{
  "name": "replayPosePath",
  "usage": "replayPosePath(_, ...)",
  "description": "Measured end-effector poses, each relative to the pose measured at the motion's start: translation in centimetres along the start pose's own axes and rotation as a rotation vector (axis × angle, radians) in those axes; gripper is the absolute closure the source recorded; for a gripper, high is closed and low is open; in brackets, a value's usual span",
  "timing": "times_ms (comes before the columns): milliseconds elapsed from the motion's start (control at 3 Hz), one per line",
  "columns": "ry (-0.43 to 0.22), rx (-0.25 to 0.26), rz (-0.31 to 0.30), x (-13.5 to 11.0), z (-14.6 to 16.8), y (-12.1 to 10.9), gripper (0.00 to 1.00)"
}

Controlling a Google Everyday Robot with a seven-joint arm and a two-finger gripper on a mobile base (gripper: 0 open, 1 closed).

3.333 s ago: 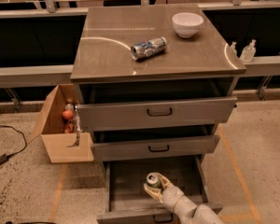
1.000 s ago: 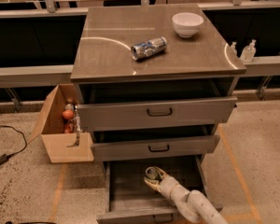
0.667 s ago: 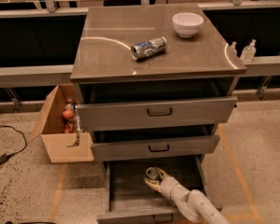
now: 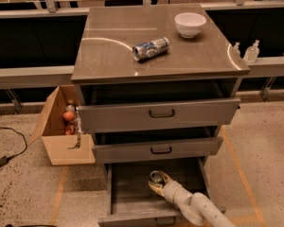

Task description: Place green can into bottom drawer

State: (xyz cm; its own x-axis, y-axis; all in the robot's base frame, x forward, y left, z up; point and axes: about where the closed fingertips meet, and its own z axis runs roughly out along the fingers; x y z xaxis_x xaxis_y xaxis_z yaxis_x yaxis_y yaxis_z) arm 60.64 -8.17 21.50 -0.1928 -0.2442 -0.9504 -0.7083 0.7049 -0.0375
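The bottom drawer is pulled out under the grey cabinet. My gripper reaches into it from the lower right, its yellowish fingers opening around the green can. The can stands upright with its silver top showing, in the middle of the drawer towards the back. Its lower body is hidden by the fingers. My pale arm crosses the drawer's front right corner.
The middle drawer and top drawer stand slightly open above. A silver-and-blue can lies on the cabinet top beside a white bowl. An open cardboard box sits on the floor at the left. Two small bottles stand at the right.
Since 3.3 s ago the gripper with the can has moved a little farther back into the drawer. Over the last second it has held almost still.
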Motion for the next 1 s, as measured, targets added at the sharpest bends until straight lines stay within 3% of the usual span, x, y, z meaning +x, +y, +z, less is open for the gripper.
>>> replayPosePath(333,0.003,0.002,0.028,0.6,0.1,0.4,0.13)
replayPosePath(667,0.009,0.007,0.053,0.9,-0.3,1.1,0.00)
replayPosePath(1000,0.029,0.048,0.041,0.4,-2.6,1.1,0.00)
